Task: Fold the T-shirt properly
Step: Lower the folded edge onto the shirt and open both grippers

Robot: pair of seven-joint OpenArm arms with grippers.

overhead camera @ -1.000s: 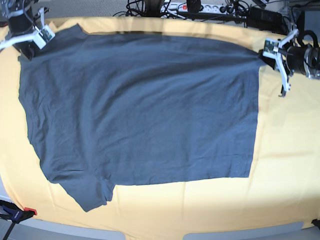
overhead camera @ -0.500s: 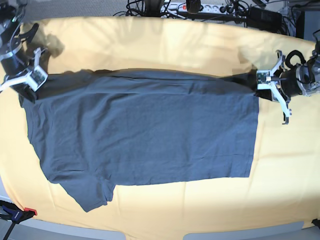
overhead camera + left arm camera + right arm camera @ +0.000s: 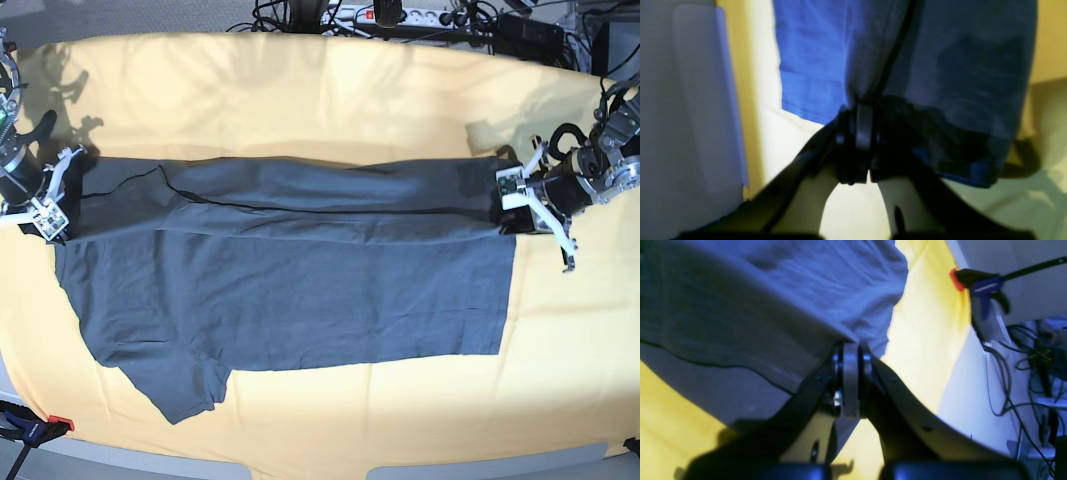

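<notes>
The dark blue-grey T-shirt [image 3: 300, 290] lies spread on the yellow cloth, with its far edge turned over into a long band across the top. In the base view, my left gripper [image 3: 510, 192] is at the right and is shut on the hem corner of that band. My right gripper [image 3: 52, 210] is at the left, shut on the shoulder end. In the left wrist view the left gripper [image 3: 857, 143] pinches bunched T-shirt fabric [image 3: 940, 66]. The right wrist view shows the right gripper [image 3: 850, 383] clamped on the T-shirt [image 3: 756, 300]. One sleeve points toward the near left.
The yellow cloth [image 3: 300, 90] covers the whole table. A blue clamp with a red tip [image 3: 35, 428] grips the near-left edge and also shows in the right wrist view as the clamp [image 3: 980, 283]. Cables and a power strip [image 3: 400, 15] run behind the far edge.
Both grippers have come toward the near side with the shirt's far edge. That edge is now folded further over the body, and more yellow cloth shows behind it.
</notes>
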